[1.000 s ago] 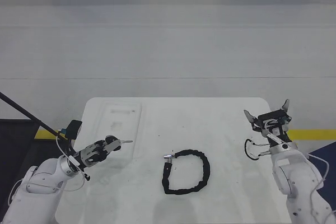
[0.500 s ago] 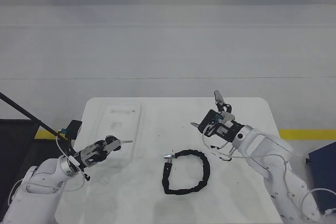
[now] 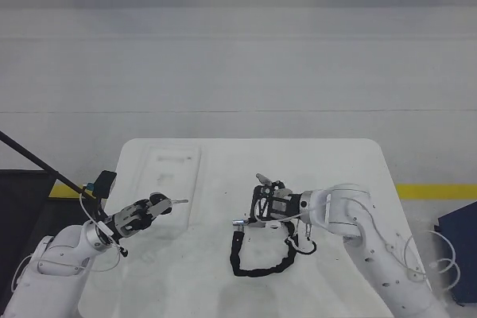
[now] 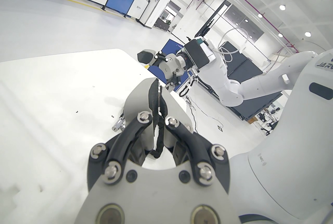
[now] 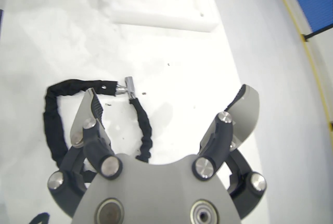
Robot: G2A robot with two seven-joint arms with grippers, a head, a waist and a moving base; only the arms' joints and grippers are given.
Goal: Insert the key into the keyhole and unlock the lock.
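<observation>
A black fabric-covered chain lock (image 3: 264, 248) lies in a loop at the table's middle, its silver lock cylinder (image 3: 238, 225) at the loop's left end. My left gripper (image 3: 160, 203) hovers to the left of the loop, shut on the key (image 3: 177, 201), whose silver blade points toward the lock. In the left wrist view the key's dark head (image 4: 156, 100) is pinched between the fingers. My right gripper (image 3: 256, 200) hangs open just above the loop's top. The right wrist view shows the right gripper (image 5: 167, 95) with its fingers spread wide, the cylinder (image 5: 129, 87) and the chain (image 5: 52, 115) below them.
A white foam tray (image 3: 168, 169) with shallow recesses sits at the table's back left; it also appears beyond the lock as the foam tray (image 5: 161, 1). A black stand pole (image 3: 32, 159) crosses the floor off the table's left edge.
My right arm has swung from the table's right edge leftward to above the chain lock, still open. The left arm and the key have not moved.
</observation>
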